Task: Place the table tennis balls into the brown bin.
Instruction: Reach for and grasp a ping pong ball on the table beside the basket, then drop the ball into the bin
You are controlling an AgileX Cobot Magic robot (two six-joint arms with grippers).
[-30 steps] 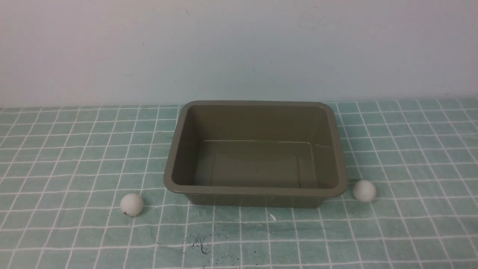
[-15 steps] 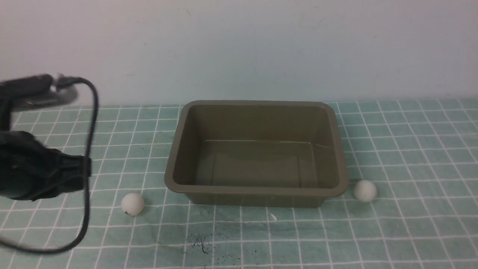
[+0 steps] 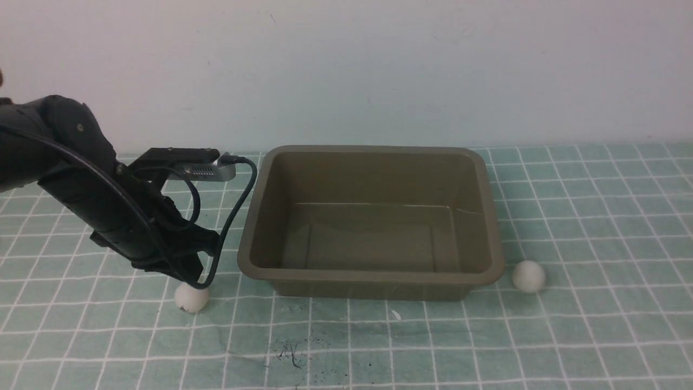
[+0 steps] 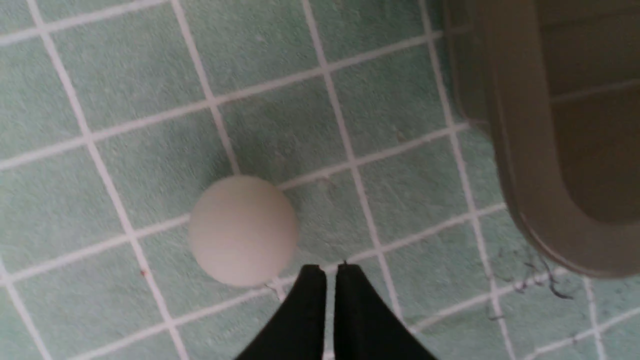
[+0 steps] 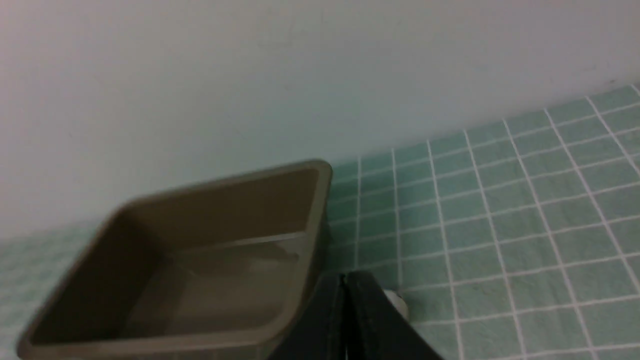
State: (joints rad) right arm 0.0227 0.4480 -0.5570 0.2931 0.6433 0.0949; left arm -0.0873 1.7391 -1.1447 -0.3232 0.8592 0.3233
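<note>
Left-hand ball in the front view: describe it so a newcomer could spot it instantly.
Find the big brown bin. Off its near-left corner, a white ball sits on the green cloth, partly under the left arm's cable; the other ball is fully visible.

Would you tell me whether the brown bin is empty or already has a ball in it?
Empty: the brown bin shows a bare floor inside.

Bkgd: plain pale wall (image 3: 379, 70) w/ faint scuffs — green tabletop (image 3: 622, 244), white grid lines.
</note>
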